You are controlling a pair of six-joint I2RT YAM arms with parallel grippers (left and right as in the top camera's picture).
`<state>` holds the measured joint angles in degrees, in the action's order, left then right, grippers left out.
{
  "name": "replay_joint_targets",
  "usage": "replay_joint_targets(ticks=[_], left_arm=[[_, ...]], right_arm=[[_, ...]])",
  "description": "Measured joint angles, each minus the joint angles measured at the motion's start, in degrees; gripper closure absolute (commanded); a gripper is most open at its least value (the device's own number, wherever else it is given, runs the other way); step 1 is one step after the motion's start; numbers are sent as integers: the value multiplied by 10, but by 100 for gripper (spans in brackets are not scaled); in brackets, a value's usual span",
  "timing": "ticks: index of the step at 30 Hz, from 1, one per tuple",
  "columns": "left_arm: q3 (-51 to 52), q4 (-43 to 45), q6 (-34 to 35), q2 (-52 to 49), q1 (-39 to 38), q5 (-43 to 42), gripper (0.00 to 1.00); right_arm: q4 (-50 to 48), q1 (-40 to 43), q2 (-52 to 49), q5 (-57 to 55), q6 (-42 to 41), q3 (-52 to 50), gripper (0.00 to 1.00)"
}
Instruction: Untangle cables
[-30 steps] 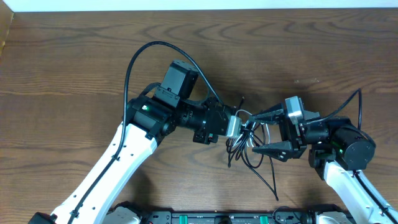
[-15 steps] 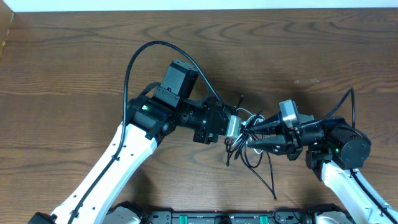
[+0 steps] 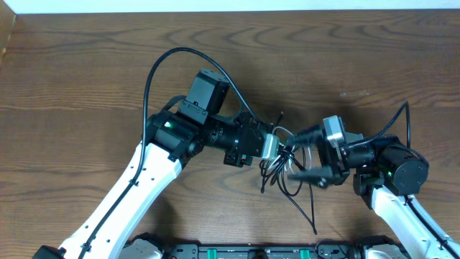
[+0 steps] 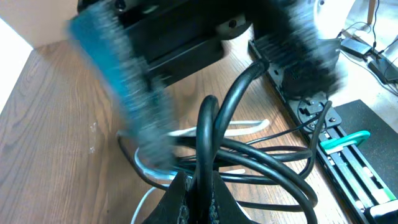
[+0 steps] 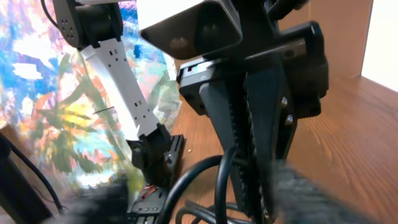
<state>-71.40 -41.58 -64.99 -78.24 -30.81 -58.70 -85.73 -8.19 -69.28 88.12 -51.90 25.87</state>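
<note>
The cables (image 3: pixel 284 171) hang in a tangled bunch from my left gripper above the table's centre, black loops with a thin white one (image 4: pixel 249 127) among them. One black tail (image 3: pixel 310 216) trails toward the front edge. My left gripper (image 3: pixel 276 148) is shut on a black cable loop (image 4: pixel 208 134), which rises straight out from between its fingertips (image 4: pixel 199 202). My right gripper (image 3: pixel 302 153) faces it from the right, open, its fingers spread either side of the bunch's right edge. In the right wrist view its blurred fingers (image 5: pixel 311 193) flank the black loops (image 5: pixel 221 180), with the left gripper (image 5: pixel 261 118) just beyond.
The left arm (image 3: pixel 172 137) reaches in from the lower left, its thick black cord (image 3: pixel 162 61) arching over it. The right arm (image 3: pixel 395 169) comes in from the lower right. A black rail with connectors (image 3: pixel 244 252) runs along the table's front edge.
The right gripper moved left toward the tangle, narrowed its fingers half a second ago, and has spread them again. The left gripper has kept still, shut on its cable.
</note>
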Motion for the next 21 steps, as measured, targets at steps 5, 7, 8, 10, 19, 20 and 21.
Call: replay_joint_targets(ticks=[5, 7, 8, 10, 19, 20, 21], left_arm=[[0, -11, 0, 0, 0, 14, 92], [0, -15, 0, 0, 0, 21, 92], [0, -15, 0, 0, 0, 23, 92], [0, -15, 0, 0, 0, 23, 92], [0, 10, 1, 0, 7, 19, 93], [0, 19, 5, 0, 12, 19, 93], [0, 28, 10, 0, 18, 19, 92]], right_arm=[[-5, 0, 0, 5, 5, 0, 7], [-5, 1, 0, 5, 6, 0, 7], [-5, 3, 0, 5, 7, 0, 7], [-5, 11, 0, 5, 10, 0, 8], [0, 62, 0, 5, 18, 0, 25], [2, 63, 0, 5, 19, 0, 25], [3, 64, 0, 5, 19, 0, 25]])
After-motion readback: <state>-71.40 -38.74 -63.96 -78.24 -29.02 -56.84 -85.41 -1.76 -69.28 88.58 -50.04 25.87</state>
